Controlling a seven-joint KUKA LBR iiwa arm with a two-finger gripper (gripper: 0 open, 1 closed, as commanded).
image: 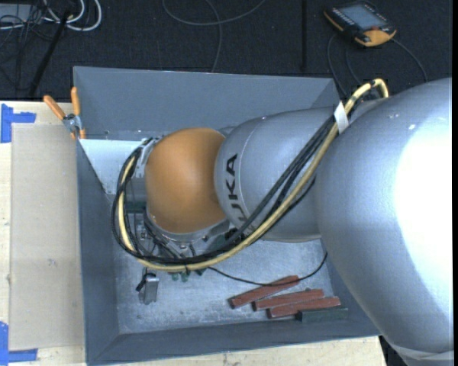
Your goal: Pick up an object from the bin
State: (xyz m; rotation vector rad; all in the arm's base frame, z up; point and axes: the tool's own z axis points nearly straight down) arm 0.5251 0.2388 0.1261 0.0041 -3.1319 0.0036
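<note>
Arm: the silver arm (382, 204) reaches in from the bin's right side and covers most of its floor, bent low to bring the wrist down.
Bin: the grey metal bin (206, 97) has sloped walls, so loose things likely slide down onto the flat floor.
Orange cover: the domed cover (183, 178) sits on the wrist at the bin's middle, ringed by looped cables (290, 197).
Candidate things: a few red-brown flat bars (286, 297) lie side by side near the bin's lower right corner, a small dark piece (320, 316) just beside them.
Claw: the claw (147, 287) hangs low near the lower left corner, well apart from the bars. Whether it is apart or together I cannot tell.
</note>
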